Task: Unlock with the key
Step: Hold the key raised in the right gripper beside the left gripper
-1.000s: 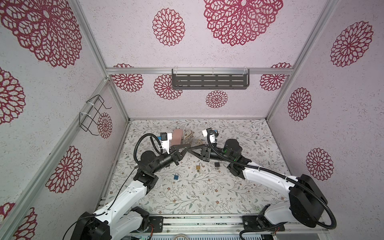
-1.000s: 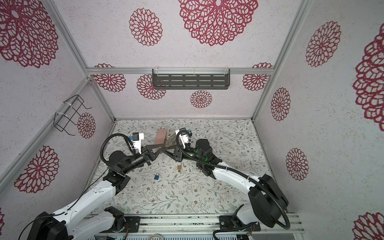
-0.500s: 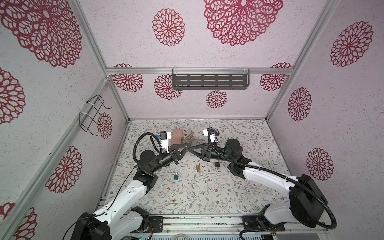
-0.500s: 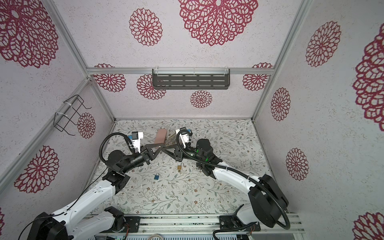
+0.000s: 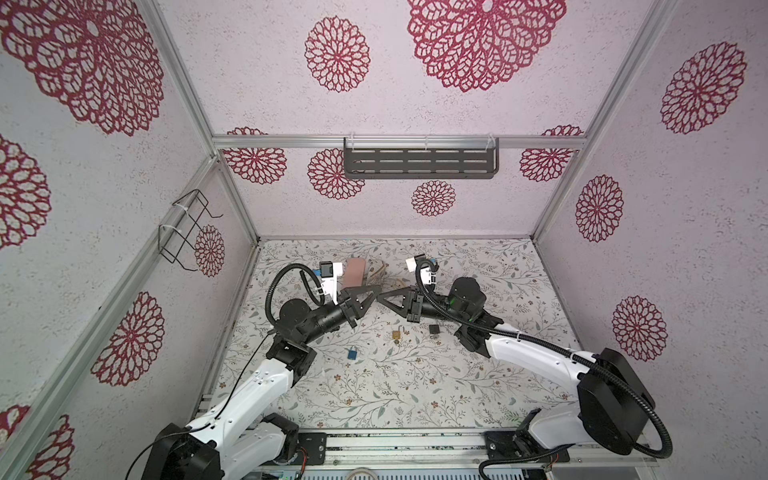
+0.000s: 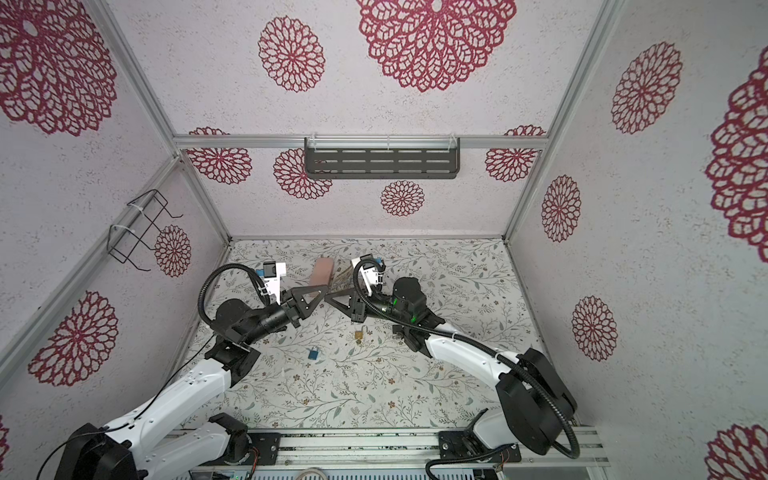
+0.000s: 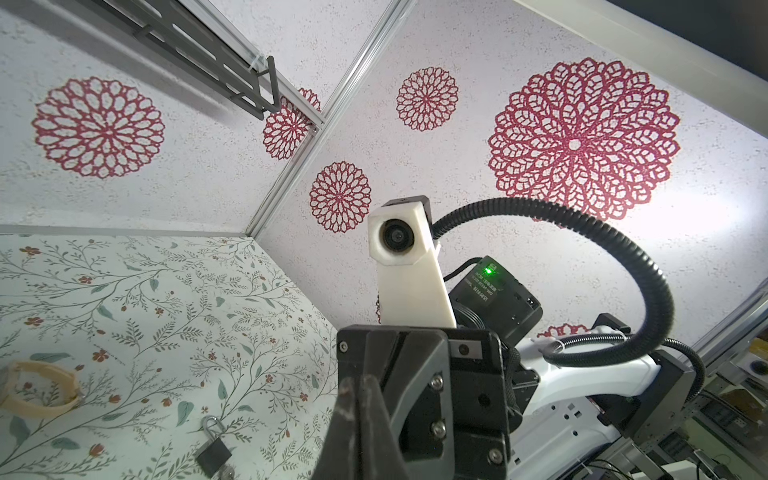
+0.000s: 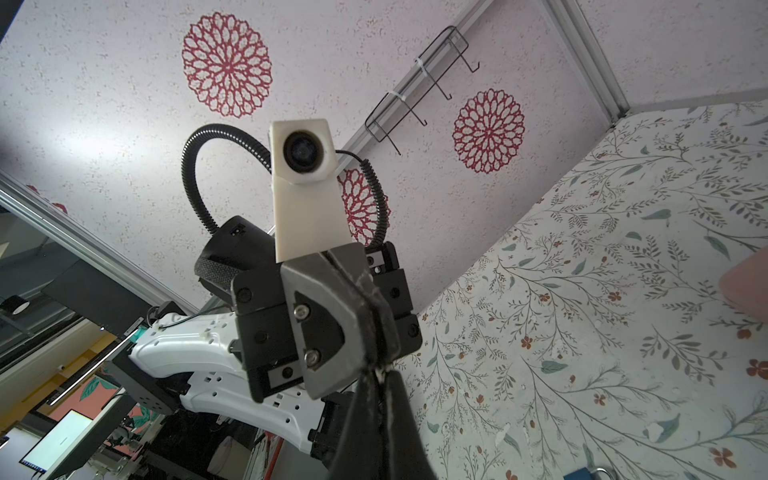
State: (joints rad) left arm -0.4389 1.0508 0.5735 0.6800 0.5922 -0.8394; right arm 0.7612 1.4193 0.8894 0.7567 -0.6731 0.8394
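My left gripper and right gripper hover above the middle of the table, pointing at each other with their tips almost touching. Both are shut, with nothing identifiable showing between their fingers. I cannot make out the key in either grip. Below them on the floral table lie a brass padlock, a black padlock and a blue padlock. A small metal piece shows at the black padlock's lower end in the left wrist view; whether it is a key I cannot tell.
A pink block stands at the back of the table, behind the grippers, with a tangle of tan bands beside it. A tan ring lies on the table. A dark shelf and a wire rack hang on the walls.
The right gripper's jaws have closed from a small gap to shut. Both arms stay tip to tip and have hardly moved.
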